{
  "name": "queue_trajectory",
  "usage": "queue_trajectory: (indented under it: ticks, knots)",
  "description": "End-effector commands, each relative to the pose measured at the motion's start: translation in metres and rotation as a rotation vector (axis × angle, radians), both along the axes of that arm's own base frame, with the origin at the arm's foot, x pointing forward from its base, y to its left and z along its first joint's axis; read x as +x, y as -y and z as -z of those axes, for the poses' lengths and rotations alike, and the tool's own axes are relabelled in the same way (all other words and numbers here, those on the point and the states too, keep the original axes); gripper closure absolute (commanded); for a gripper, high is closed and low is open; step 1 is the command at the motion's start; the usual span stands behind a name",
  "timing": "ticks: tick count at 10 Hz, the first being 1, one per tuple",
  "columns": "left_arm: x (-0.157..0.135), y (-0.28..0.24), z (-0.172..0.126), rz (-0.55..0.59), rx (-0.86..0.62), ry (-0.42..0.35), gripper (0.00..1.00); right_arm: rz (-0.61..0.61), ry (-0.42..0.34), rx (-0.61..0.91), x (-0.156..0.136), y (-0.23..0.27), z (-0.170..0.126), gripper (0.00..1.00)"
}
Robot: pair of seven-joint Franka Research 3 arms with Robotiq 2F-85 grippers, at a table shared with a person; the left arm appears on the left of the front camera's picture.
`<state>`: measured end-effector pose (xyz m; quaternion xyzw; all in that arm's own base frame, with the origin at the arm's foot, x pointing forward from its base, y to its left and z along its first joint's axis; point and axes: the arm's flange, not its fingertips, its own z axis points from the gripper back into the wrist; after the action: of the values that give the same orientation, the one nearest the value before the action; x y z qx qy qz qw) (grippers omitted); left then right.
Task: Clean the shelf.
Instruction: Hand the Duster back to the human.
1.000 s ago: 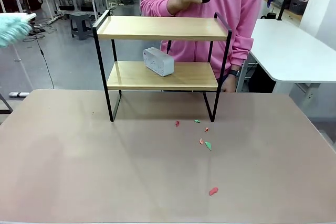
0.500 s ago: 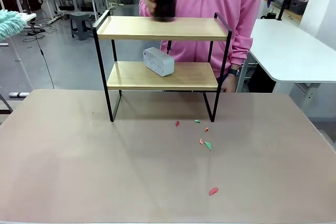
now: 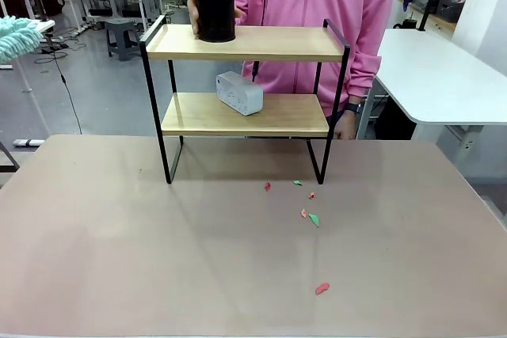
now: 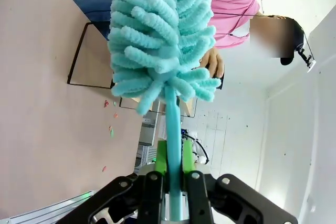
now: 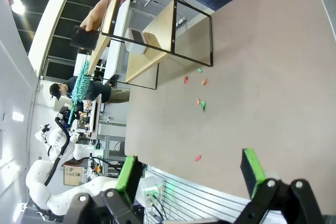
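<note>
The shelf (image 3: pixel 269 42) stands at 12 o'clock on the desk (image 3: pixel 158 251). A person's hand (image 3: pixel 192 5) holds a black cup (image 3: pixel 215 12) on the top board, toward 9 o'clock. A white box (image 3: pixel 238 93) sits on the lower board. The left fingers (image 4: pixel 161 157) clamp the handle of a teal duster (image 4: pixel 160 35). The right fingers (image 5: pixel 127 174) are spread apart.

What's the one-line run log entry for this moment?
left tool: shut on duster | right tool: open | person's hand: on black cup, shelf top board
</note>
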<state>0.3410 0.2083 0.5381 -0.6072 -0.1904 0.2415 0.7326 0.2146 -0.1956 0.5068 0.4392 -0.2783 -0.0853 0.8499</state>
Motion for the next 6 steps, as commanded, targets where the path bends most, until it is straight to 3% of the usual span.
queue_trajectory:
  ticks: [1, 6]
  knots:
    - [0.0012, -0.0012, -0.0034, 0.004, 0.005, 0.014, 0.88, -0.007, 0.033, 0.004, 0.0014, 0.0002, -0.0023, 0.00]
    - [0.0012, -0.0012, -0.0034, 0.004, 0.005, 0.014, 0.88, -0.007, 0.033, 0.004, 0.0014, 0.0002, -0.0023, 0.00]
